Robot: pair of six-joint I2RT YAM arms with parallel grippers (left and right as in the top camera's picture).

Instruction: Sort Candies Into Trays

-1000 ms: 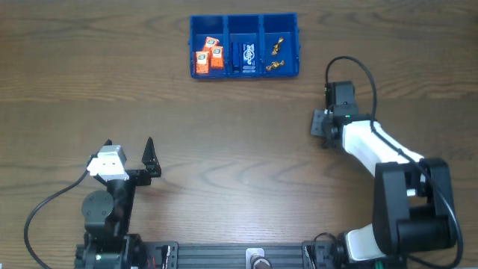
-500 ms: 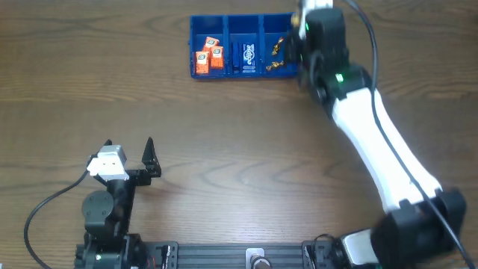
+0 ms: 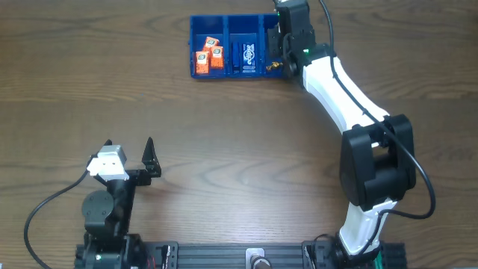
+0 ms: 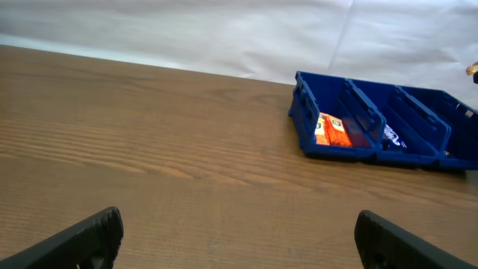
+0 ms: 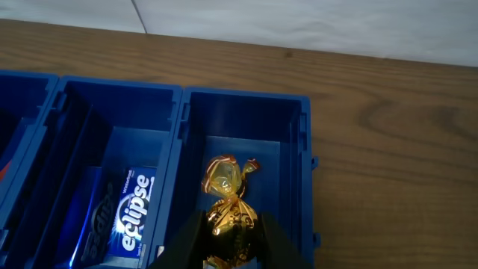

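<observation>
A blue three-compartment tray sits at the table's far middle. Its left bin holds orange candies, and the middle bin holds blue gum packs. The right bin holds a gold-wrapped candy. My right gripper hangs over that right bin, shut on a gold-wrapped candy whose twisted wrapper sticks out past the fingertips. A blue gum pack lies in the neighbouring bin. Near the front left, my left gripper stands open and far from the tray, with nothing between its fingers.
The wooden table stretches bare between the tray and both arm bases. A white wall rises just beyond the table's far edge, behind the tray. The right arm's white link runs diagonally across the right side.
The right arm swung from the right-middle of the table up to the tray and now hangs over its right bin. The left arm has kept still.
</observation>
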